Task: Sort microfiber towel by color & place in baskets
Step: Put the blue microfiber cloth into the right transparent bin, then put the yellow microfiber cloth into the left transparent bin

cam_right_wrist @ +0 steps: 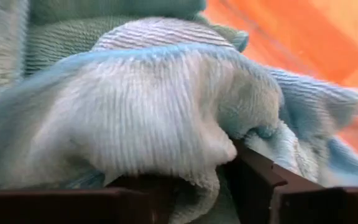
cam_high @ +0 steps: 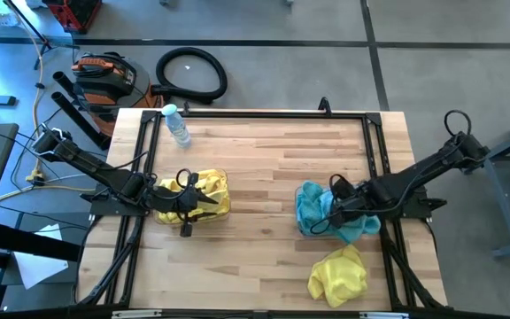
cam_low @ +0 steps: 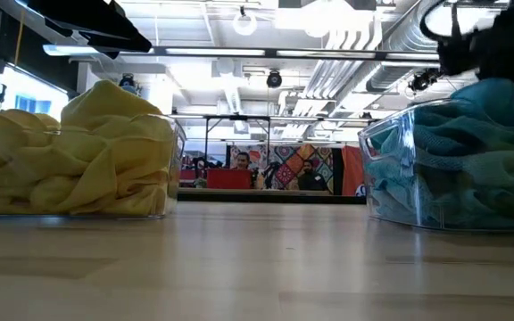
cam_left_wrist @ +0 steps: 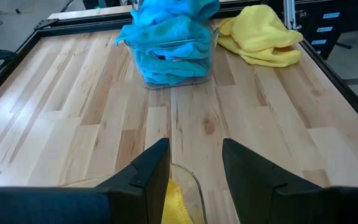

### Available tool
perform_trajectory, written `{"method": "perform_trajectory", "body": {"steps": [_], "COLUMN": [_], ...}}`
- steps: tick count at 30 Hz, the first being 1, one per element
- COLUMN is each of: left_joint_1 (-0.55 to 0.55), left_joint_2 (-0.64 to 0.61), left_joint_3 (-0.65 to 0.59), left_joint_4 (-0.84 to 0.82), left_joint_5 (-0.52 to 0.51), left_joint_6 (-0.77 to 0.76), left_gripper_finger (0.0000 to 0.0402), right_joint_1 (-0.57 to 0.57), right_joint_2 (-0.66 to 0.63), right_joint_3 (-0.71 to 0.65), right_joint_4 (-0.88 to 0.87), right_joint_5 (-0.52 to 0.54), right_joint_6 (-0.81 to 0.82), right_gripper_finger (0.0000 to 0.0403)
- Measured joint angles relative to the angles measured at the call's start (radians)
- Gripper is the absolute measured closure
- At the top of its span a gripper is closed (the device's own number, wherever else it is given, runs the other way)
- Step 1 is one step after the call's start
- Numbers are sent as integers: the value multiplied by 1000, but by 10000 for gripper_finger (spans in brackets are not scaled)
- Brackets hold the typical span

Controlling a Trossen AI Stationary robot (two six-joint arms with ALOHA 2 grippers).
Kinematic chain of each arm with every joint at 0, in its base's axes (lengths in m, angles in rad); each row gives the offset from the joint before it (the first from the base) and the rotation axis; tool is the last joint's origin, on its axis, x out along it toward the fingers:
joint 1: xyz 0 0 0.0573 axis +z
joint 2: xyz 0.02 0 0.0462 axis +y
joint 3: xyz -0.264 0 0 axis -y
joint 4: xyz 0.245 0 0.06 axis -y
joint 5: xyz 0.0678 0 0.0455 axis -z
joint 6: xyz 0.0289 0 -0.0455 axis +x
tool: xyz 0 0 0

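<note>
Both arms are dark, nearly black, built of slim jointed links. A thin black cable loops from the right arm (cam_high: 432,168) near its outer joint. The left tool (cam_left_wrist: 194,171) ends in two flat, angular black fingers (cam_left_wrist: 151,171) with squared edges and a matte finish.

Straight down over the whole counter (cam_high: 264,168) up high; level across it down low; wrist cams looking past own jaws, right one jammed against teal towels (cam_right_wrist: 135,106). Both bins shared.
</note>
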Motion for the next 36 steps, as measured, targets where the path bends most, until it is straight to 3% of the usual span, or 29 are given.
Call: {"method": "perform_trajectory", "body": {"steps": [11, 20, 29, 36], "left_joint_1": [0, 0, 0, 0], "left_joint_2": [0, 0, 0, 0], "left_joint_3": [0, 0, 0, -1], "left_joint_4": [0, 0, -1, -1], "left_joint_5": [0, 1, 0, 0], "left_joint_6": [0, -8, -8, -14], "left_gripper_finger": [264, 264, 264, 264], "right_joint_1": [0, 27, 224, 405], "right_joint_2": [-2, -2, 19, 138], "right_joint_3": [269, 368, 364, 364], "right_joint_4": [-238, -266, -260, -246], "right_joint_5": [13, -16, -121, -205], "right_joint_6": [0, 25, 352, 696], "right_gripper_finger": [249, 249, 249, 249]}}
